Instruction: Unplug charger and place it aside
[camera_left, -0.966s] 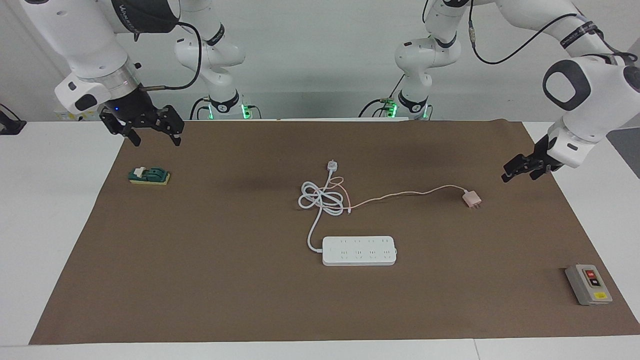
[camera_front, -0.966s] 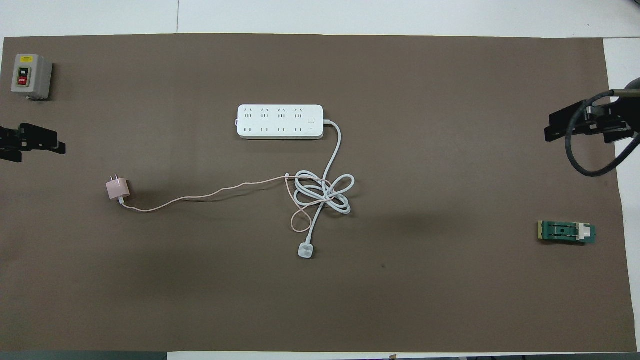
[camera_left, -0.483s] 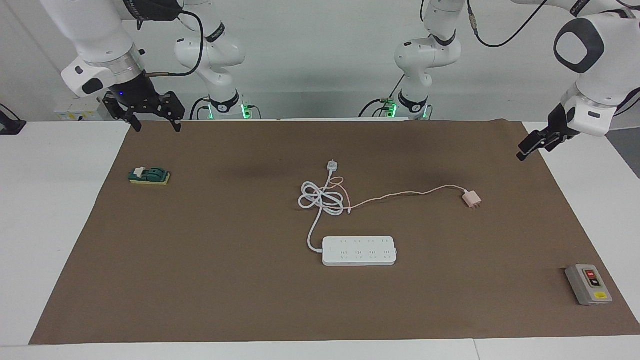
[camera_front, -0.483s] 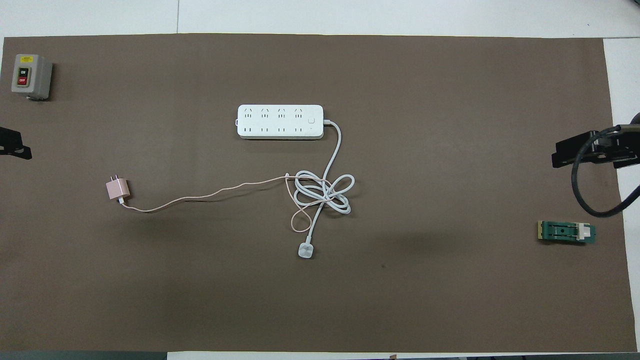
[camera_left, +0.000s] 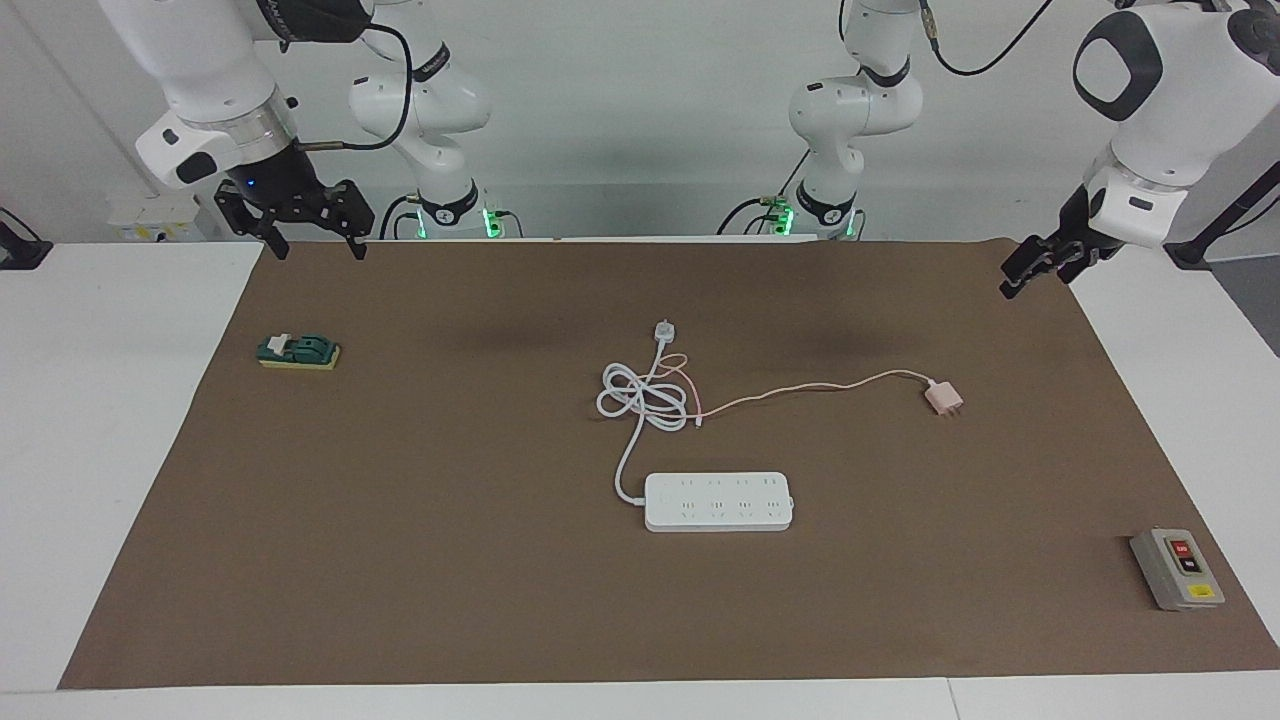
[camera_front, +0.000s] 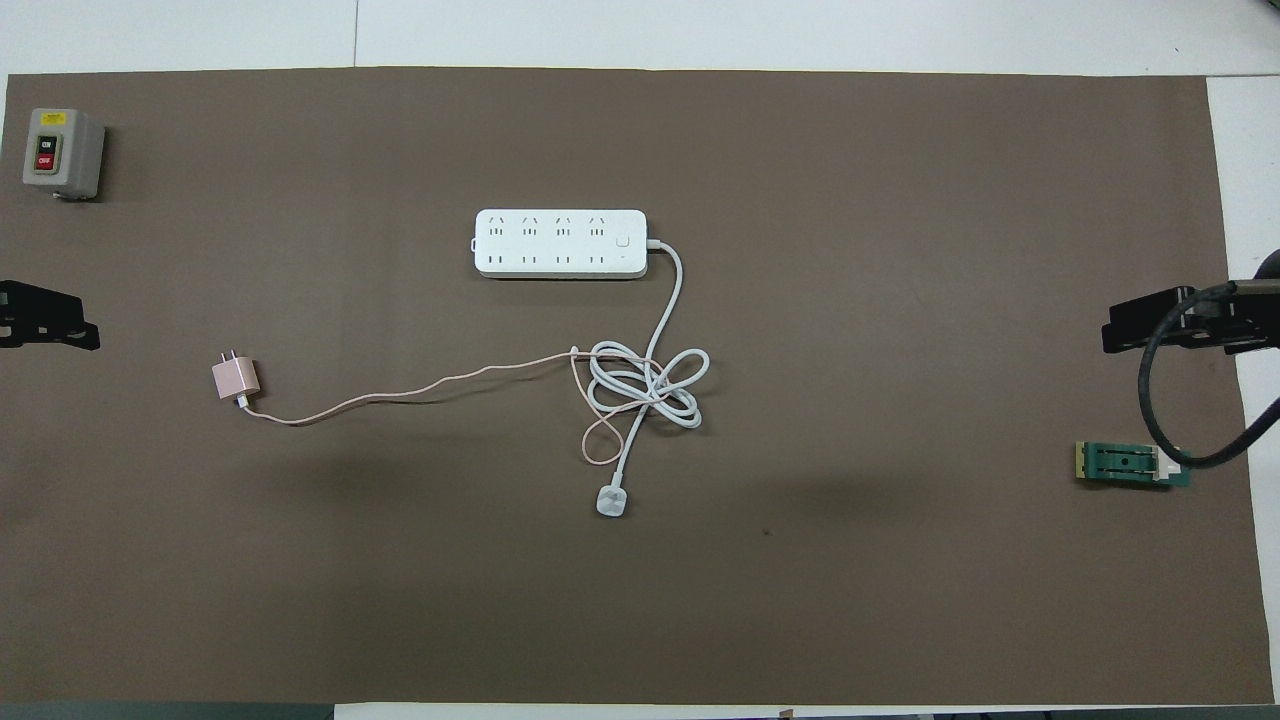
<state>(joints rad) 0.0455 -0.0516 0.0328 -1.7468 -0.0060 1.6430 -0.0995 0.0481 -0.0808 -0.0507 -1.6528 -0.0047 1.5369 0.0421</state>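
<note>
Pink charger lies unplugged on the brown mat, well apart from the power strip, toward the left arm's end. Task looks done. Left gripper hangs empty, opening unclear; right gripper hangs open, empty.

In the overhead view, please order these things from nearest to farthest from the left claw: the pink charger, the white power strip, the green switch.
From the left claw:
1. The charger, lying at the left arm's end of the mat.
2. The power strip, in the middle.
3. The green switch, at the right arm's end.
</note>
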